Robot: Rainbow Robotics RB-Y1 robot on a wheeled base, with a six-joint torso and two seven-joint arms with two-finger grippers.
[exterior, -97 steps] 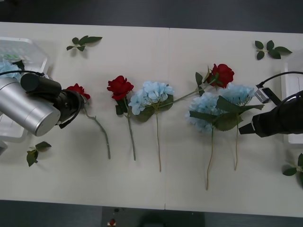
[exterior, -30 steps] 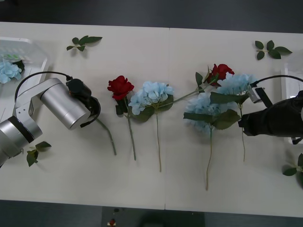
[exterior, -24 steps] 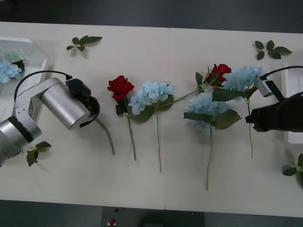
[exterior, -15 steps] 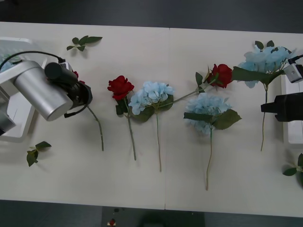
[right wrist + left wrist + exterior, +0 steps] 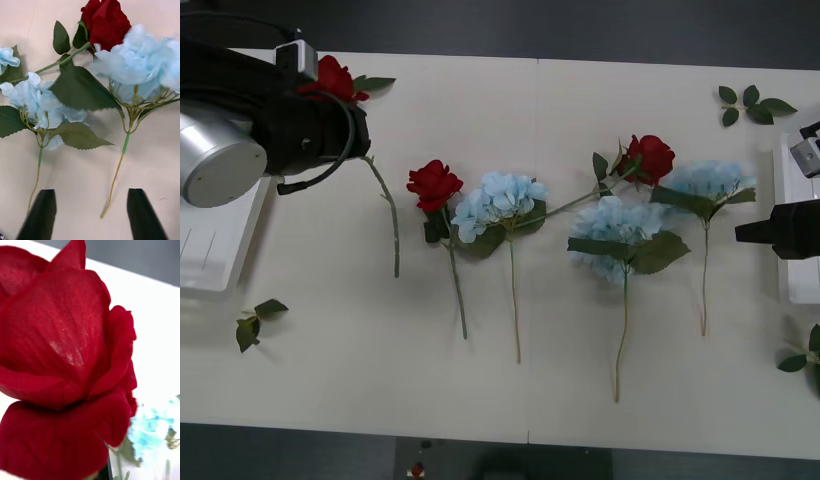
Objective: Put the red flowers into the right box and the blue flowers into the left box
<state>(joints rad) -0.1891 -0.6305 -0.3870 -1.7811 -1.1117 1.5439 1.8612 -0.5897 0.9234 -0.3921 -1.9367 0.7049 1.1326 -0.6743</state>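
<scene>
My left gripper [image 5: 345, 120] is shut on a red flower [image 5: 330, 78], held up at the far left corner near the left box [image 5: 215, 255]; its stem [image 5: 388, 215] hangs down over the table. Its bloom [image 5: 63, 363] sits right in front of the left wrist camera. My right gripper [image 5: 755, 233] is open beside the right box [image 5: 784, 285]. A blue flower [image 5: 710, 180] lies on the table just in front of it, its stem end [image 5: 107, 210] between the open black fingers [image 5: 41, 213]. Two more red flowers [image 5: 434, 184] [image 5: 650, 157] and two blue flowers [image 5: 500, 198] [image 5: 620, 225] lie mid-table.
Loose green leaves lie at the far right [image 5: 755, 103], near left [image 5: 255, 322], near right edge [image 5: 800, 360] and beside the held rose [image 5: 372, 83]. The front strip of the table is bare.
The left arm lifted its red flower up and back toward the far left. The right gripper carried a blue flower rightward, then let it go; it now lies on the table.
</scene>
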